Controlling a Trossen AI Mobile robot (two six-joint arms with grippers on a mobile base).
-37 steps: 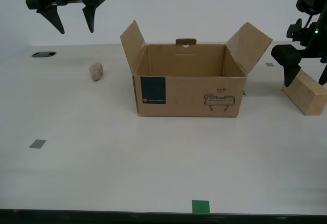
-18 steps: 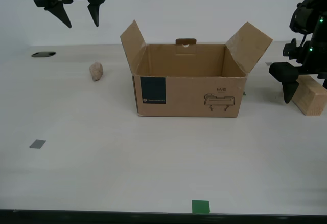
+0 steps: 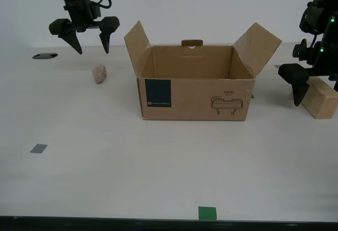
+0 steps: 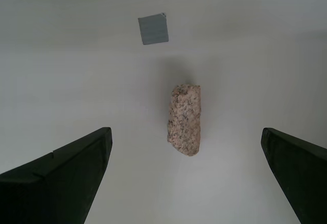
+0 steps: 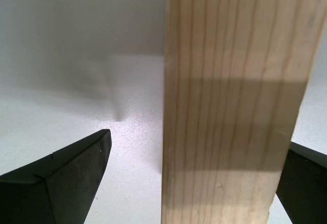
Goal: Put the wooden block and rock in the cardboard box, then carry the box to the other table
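Note:
The cardboard box [image 3: 193, 97] stands open in the middle of the table, flaps up. The pinkish rock [image 3: 99, 74] lies near the exterior view's left of it; in the second wrist view the rock [image 4: 184, 119] sits between the spread fingers. My second gripper [image 3: 88, 42] hangs open just above and behind it. The wooden block [image 3: 322, 98] lies at the exterior view's right edge. My first gripper [image 3: 317, 91] is open and down around the wooden block [image 5: 232, 101], one finger [image 5: 56, 180] apart from it and the other close against its far side.
A grey square [image 3: 38, 148] and a green square [image 3: 207, 213] mark the tabletop toward the front. A dark oval hole [image 3: 45, 56] lies at the back on the exterior view's left. The grey square [image 4: 153, 28] lies in front of the rock.
My second gripper has dropped and moved toward the exterior view's right, closer to the rock. My first gripper has come down around the wooden block, which has shifted slightly.

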